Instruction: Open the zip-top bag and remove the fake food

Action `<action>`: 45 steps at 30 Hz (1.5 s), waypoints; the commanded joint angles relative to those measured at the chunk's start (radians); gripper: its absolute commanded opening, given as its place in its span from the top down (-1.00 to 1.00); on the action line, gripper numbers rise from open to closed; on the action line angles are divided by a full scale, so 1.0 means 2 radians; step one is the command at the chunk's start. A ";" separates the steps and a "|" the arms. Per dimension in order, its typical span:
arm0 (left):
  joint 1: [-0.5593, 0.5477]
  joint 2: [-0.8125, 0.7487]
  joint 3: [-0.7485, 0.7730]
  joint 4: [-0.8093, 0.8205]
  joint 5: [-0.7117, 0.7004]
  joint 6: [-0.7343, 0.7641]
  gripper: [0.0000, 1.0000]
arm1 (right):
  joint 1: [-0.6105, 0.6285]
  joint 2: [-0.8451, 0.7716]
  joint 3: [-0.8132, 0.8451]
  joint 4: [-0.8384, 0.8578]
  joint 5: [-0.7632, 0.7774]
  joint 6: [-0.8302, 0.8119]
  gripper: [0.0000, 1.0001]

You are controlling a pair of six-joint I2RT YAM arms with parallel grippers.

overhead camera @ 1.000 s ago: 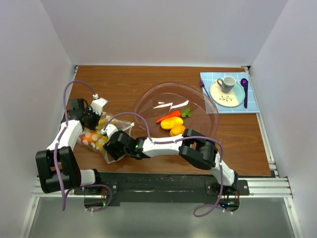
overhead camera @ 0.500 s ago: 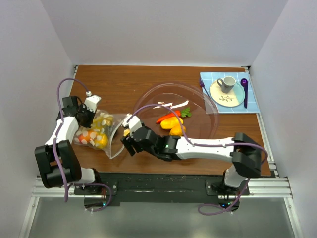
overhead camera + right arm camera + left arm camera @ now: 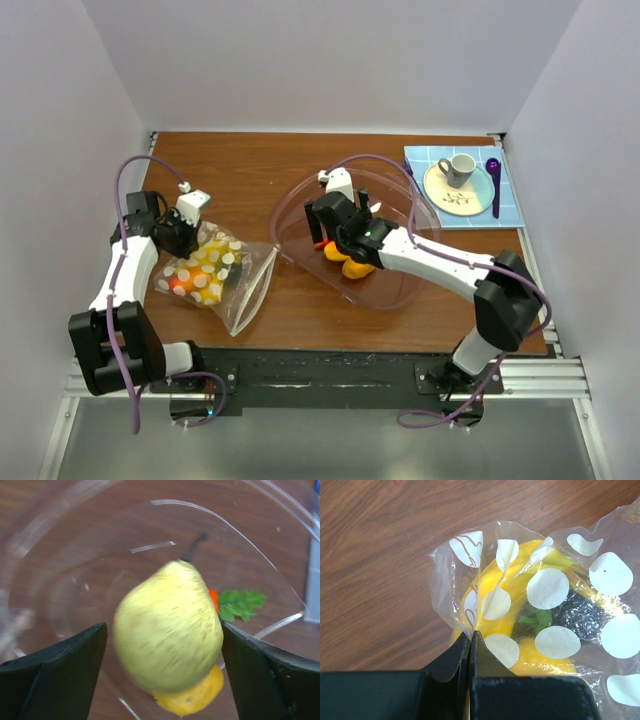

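Note:
The zip-top bag [image 3: 215,275] is clear with white dots and lies at the left, with yellow and orange fake food inside [image 3: 520,605]. My left gripper [image 3: 182,238] is shut on the bag's far corner [image 3: 470,635]. My right gripper [image 3: 345,228] is over the pink-tinted bowl [image 3: 400,295], with its jaws open. A yellow-green pear [image 3: 167,625] is blurred between them, with a gap at the left finger. Below it in the bowl lie an orange piece [image 3: 195,697] and a carrot with a green top [image 3: 240,604]. These pieces also show in the top view [image 3: 355,265].
A blue checked mat at the back right holds a plate [image 3: 459,188], a grey cup [image 3: 460,168] and a purple spoon [image 3: 494,180]. The bag's open mouth [image 3: 250,290] faces right, toward the bowl.
My right gripper has left the bag and swung right and back to over the bowl, carrying the pear. My left gripper has kept its hold on the bag.

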 commanded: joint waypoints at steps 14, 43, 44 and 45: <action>-0.001 0.055 -0.017 0.076 -0.034 0.000 1.00 | 0.206 -0.010 0.015 0.074 0.076 -0.104 -0.97; -0.021 0.047 -0.049 0.075 -0.026 0.021 1.00 | 0.192 0.264 0.192 0.138 -0.091 -0.101 -0.97; -0.021 0.046 -0.049 0.073 -0.025 0.023 1.00 | 0.188 0.272 0.198 0.138 -0.097 -0.099 -0.97; -0.021 0.046 -0.048 0.072 -0.023 0.024 1.00 | 0.183 0.277 0.203 0.138 -0.103 -0.094 -0.97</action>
